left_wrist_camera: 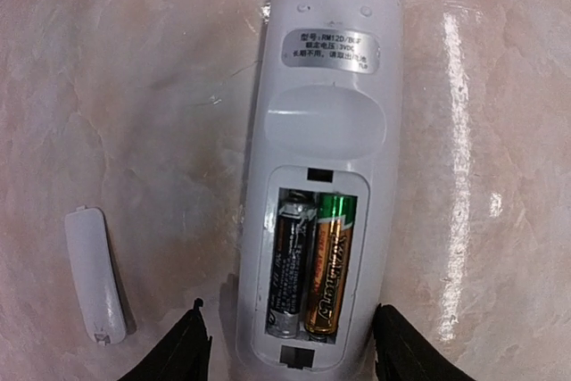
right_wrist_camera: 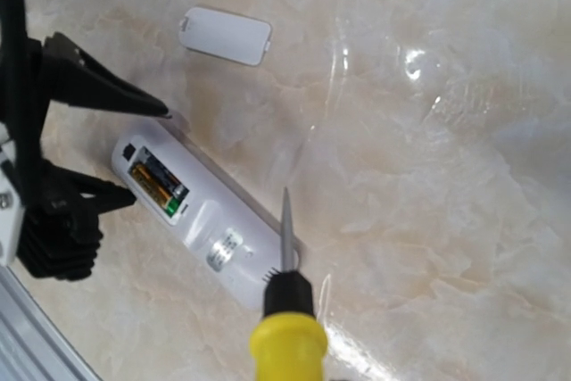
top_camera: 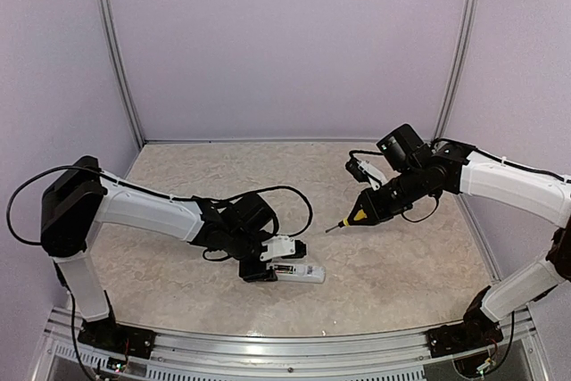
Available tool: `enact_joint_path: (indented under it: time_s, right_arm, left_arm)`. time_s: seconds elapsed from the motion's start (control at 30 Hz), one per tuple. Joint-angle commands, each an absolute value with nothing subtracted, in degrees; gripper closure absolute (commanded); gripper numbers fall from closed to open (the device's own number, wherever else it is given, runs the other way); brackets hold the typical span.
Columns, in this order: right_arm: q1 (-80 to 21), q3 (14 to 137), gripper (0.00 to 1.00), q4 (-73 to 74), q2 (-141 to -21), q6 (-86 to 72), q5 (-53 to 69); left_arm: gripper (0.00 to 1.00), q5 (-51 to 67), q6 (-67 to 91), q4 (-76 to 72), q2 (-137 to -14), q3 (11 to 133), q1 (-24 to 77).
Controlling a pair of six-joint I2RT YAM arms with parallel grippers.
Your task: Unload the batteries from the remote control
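Note:
The white remote control (left_wrist_camera: 326, 122) lies back-up on the table with its battery bay open. A dark battery (left_wrist_camera: 290, 269) and a brassy-gold battery (left_wrist_camera: 328, 265) sit side by side in the bay. My left gripper (left_wrist_camera: 290, 354) is open, with its fingers (left_wrist_camera: 174, 354) on either side of the remote's near end. In the top view the left gripper (top_camera: 268, 267) is at the remote (top_camera: 303, 273). My right gripper (top_camera: 373, 205) is shut on a yellow-handled screwdriver (right_wrist_camera: 287, 332), held in the air above and to the right of the remote (right_wrist_camera: 205, 220).
The small white battery cover (left_wrist_camera: 94, 276) lies loose on the table behind the remote; it also shows in the right wrist view (right_wrist_camera: 225, 35). Marbled tabletop (top_camera: 393, 265) is walled at the back and sides. A metal rail (top_camera: 268, 350) runs along the near edge.

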State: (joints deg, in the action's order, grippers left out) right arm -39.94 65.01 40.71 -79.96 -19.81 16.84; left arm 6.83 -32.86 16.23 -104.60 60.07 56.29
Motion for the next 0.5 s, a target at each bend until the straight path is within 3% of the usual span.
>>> enact_joint_path:
  time_s: [0.0,0.3,0.47]
  right_arm:
    - [-39.6,66.7,1.0,42.2,-80.6,-19.2,16.8]
    - [-39.5,67.2,1.0,44.1,-80.8,-19.1,17.1]
    - [-38.9,68.9,1.0,47.7,-80.3,-17.5,16.5]
  left_arm:
    - [0.43,7.4,-32.5,15.4,-103.7,59.0,56.1]
    - [0.56,8.5,-29.1,13.0,-104.2,59.4,56.5]
    - [0.56,8.3,-22.3,10.4,-105.0,61.5,58.1]
